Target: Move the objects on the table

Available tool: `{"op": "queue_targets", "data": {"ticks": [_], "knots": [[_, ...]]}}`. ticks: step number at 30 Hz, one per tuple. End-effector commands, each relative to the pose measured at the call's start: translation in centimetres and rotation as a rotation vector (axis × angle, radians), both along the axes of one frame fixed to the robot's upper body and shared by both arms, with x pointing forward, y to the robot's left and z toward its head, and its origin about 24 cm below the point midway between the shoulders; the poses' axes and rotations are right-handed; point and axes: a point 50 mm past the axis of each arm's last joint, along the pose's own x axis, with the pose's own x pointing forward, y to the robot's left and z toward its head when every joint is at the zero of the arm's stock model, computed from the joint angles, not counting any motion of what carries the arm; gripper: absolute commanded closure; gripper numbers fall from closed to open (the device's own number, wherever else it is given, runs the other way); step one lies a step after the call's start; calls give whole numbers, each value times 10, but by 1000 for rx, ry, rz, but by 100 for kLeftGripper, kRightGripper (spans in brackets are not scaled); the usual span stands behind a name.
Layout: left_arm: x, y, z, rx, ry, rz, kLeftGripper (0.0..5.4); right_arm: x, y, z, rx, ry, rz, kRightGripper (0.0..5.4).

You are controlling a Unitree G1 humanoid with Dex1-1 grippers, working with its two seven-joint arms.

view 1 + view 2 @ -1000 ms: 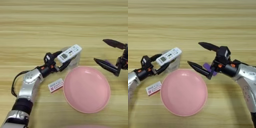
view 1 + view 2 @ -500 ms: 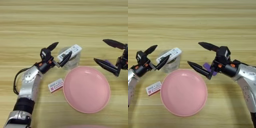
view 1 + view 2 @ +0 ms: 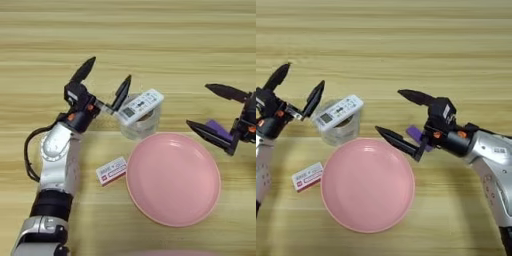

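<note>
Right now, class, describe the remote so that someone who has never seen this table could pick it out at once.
Start at the pink plate near the front of the table. Just behind its left rim stands a clear tape roll, and the remote lies across its top, beside the open left gripper. It is the only white bar with a small screen and buttons.

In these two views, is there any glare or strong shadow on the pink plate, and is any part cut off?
Left eye view: the pink plate shows a soft sheen, no hard glare; the right gripper is cut by the picture edge. Right eye view: faint shadow under the plate's near rim; the left gripper sits at the left edge, its arm partly cropped.
</note>
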Motion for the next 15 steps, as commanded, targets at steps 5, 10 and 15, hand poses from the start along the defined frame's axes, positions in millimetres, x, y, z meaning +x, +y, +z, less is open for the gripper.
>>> {"op": "queue_targets", "data": {"ticks": [5, 10, 15], "knots": [[13, 14, -9, -30, 18, 222, 2, 2, 4, -21, -103, 6, -38, 0], [16, 23, -19, -73, 69, 338, 2, 1, 7, -31, -133, 20, -55, 0], [16, 27, -27, -91, 94, 388, 2, 1, 10, -44, -194, 35, -70, 0]]}}
